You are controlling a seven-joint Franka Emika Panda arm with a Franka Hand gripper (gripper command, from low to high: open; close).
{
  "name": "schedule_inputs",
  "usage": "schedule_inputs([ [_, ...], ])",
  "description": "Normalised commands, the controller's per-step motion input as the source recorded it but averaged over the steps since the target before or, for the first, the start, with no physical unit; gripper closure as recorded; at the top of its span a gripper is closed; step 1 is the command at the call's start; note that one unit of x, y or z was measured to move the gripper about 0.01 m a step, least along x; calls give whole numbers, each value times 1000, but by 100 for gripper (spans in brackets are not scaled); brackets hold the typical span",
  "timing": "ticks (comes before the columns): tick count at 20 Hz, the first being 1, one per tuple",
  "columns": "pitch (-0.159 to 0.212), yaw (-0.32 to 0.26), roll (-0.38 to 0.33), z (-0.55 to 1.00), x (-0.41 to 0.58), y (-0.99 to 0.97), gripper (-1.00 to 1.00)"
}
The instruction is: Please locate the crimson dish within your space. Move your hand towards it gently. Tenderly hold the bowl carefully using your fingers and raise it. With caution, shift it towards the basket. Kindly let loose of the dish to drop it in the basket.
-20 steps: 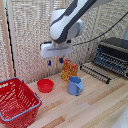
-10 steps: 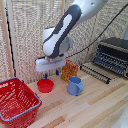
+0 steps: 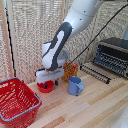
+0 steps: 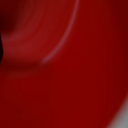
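The crimson dish (image 3: 46, 89), a small red bowl, sits on the wooden table beside the blue mug. My hand (image 3: 49, 82) is low over it, and the white block hides only a little of the bowl's back rim. The two dark-blue fingers (image 3: 56, 82) stand apart, reaching down at the bowl's rim, so the hand is open. The wrist view is filled by the blurred red surface of the bowl (image 4: 75, 75), very close. The red basket (image 3: 24, 112) with its blue-grey rim stands at the exterior view's lower left, a short way from the bowl.
A blue mug (image 3: 75, 86) stands just right of the bowl in the exterior view. An orange-yellow object (image 3: 70, 70) is behind it. A black toaster oven (image 3: 113, 55) and a dark rack (image 3: 95, 74) are at the right. A slatted screen backs the table.
My hand has come down and towards the exterior view's left, from above the bowl and mug to right on the bowl. The bowl, mug and basket have not moved.
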Motion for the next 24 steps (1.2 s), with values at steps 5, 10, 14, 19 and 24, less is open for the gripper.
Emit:
schedule_inputs([
  [5, 0, 41, 0, -63, 61, -10, 100],
  [10, 3, 0, 0, 0, 25, 8, 100],
  [14, 12, 0, 0, 0, 0, 34, 100],
  [19, 24, 0, 0, 0, 0, 137, 100],
  [24, 15, 7, 5, 185, 41, 118, 100],
])
